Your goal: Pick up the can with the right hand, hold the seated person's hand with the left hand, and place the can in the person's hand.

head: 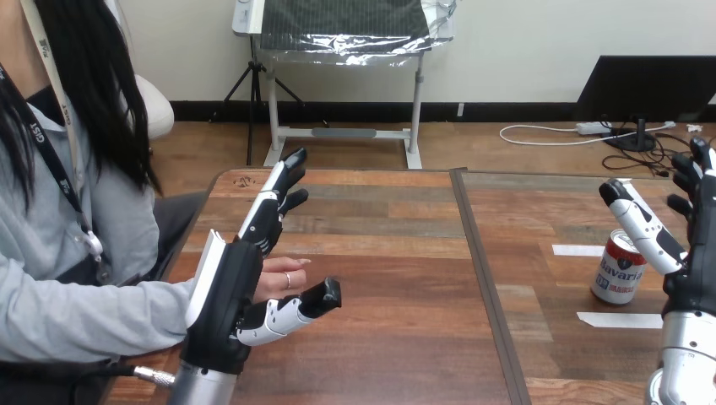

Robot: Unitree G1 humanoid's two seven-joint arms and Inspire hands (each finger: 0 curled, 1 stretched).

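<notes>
can: the can [617,272] is standing upright on the right half of the wooden table [388,253], right side of the head view, nobody gripping it

can vs right hand: the right hand [697,274] is hanging just to the right of it with the palm facing the can; its thumb [643,226] is reaching out over the can's top edge, and I can't tell if it's actually touching

right fingers: the fingers [697,169] are spreading wide and pointing away from the robot, well above the can, not wrapping anything

can looks: short metal cylinder, mostly white body, red band up top, red and dark print on the side, kinda glossy

tape: two flat white tape strips are lying on the wood, one [577,250] just left of the can's upper part, the other [621,320] just in front of its base

left hand: the left hand [224,295] is raised on edge over the left of the table, fingers stretching pretty much straight away from the robot, thumb sticking out to the right

person's hand: the person's hand [283,274] is coming in from the left and lying on the table, seen through the gap between that thumb and those fingers; nothing is curling round it, and I can't tell whether they're touching

table looks: matte planks in mixed brown and grey tones, two tops butting together at a dark seam [481,270] running front to back

hands looks: black bodies, smooth white shells, silver forearms
</notes>
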